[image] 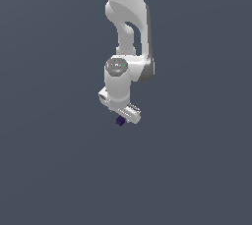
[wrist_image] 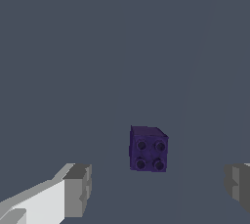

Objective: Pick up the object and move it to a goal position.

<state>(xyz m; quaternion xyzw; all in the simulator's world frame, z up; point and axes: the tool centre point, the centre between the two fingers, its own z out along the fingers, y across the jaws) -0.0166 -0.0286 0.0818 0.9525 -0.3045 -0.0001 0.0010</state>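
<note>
Cube [wrist_image: 148, 149] sits between the two grey fingers [wrist_image: 78, 190] of the claw [wrist_image: 158, 189], and it touches neither one. There is a wide gap on each side of the cube, so the claw is spread apart and holds nothing. The cube is dark purple, with four small round bumps on the face that looks at the wrist camera.

In the exterior view the cube [image: 120, 121] is a tiny dark dot just under the tip of the white claw [image: 127, 116]. The desk [image: 49, 170] is plain grey all around it. Whether the cube rests on the desk cannot be told for sure, because no shadow shows. No goal mark can be seen.

The cube looks hard and stiff, and probably very light, since it is so much smaller than the claw. It should not bend or break. Its flat sides may be a bit slippery. The best place to grip seems to be the two flat sides facing the fingers, squeezed evenly near the middle so the cube does not twist or pop out.
</note>
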